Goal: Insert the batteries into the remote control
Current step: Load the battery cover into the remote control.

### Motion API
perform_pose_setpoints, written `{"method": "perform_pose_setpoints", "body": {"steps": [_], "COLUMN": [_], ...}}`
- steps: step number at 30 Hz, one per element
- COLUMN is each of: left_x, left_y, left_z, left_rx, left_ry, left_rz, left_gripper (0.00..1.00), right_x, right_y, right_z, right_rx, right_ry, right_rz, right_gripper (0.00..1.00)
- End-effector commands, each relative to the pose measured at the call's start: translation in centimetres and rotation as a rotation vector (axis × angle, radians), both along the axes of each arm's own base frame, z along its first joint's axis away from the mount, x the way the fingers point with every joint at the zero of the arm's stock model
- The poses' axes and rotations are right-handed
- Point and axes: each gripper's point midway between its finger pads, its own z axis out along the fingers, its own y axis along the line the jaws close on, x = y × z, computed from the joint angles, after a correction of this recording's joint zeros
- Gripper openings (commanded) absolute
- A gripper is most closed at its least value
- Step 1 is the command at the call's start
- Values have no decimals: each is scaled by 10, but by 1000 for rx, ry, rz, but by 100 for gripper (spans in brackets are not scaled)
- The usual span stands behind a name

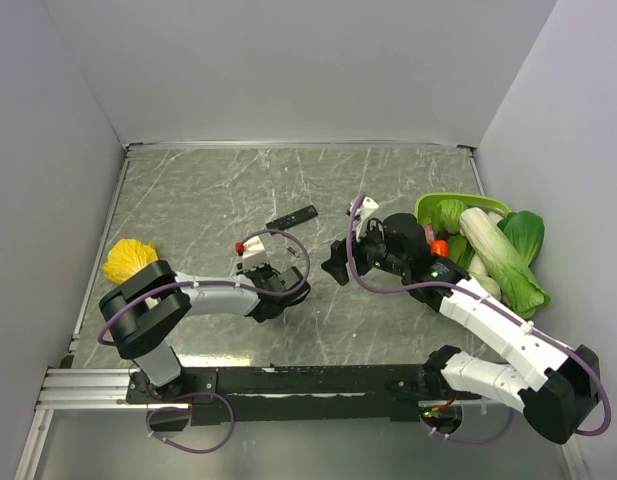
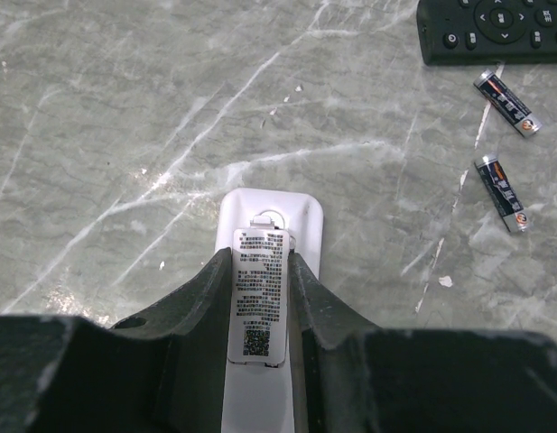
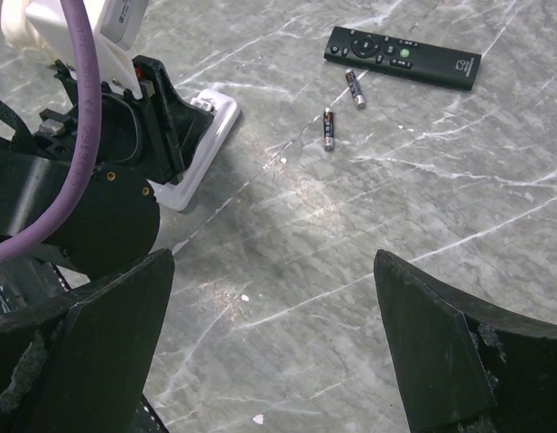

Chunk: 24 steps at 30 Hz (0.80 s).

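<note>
The white remote control (image 2: 272,212) lies back side up on the marble table, a printed label running along it. My left gripper (image 2: 260,262) is shut on its long sides. Two small dark batteries with silvery ends (image 2: 505,103) (image 2: 501,192) lie loose on the table, ahead and to the right of it. In the right wrist view the batteries (image 3: 354,88) (image 3: 328,127) sit to the right of the remote control (image 3: 208,135). My right gripper (image 3: 273,338) hovers open over bare table, holding nothing. From above, the left gripper (image 1: 276,285) and right gripper (image 1: 338,265) are close together.
A long black remote (image 3: 403,57) lies just past the batteries. A green bowl (image 1: 431,203) and leafy vegetables (image 1: 503,255) fill the right side. A yellow object (image 1: 128,258) sits at the left near the wall.
</note>
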Motion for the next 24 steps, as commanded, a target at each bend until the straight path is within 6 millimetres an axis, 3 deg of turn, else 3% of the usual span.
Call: {"method": "perform_pose_setpoints", "body": {"steps": [1,13,24], "left_x": [1,-9,-14], "left_y": [-4,2,0], "left_z": [3,-3,2], "left_rx": [-8,19,-28], "left_ry": [-26,16,23], "left_rz": [-17,-5,-20], "left_gripper": [1,1,27], "right_x": [2,3,2], "right_y": [2,-2,-2], "right_z": [16,16,15], "right_rx": [59,66,73], "right_ry": [-41,-44,-37], "right_rz": [1,-5,-2], "right_gripper": [99,100,100]}}
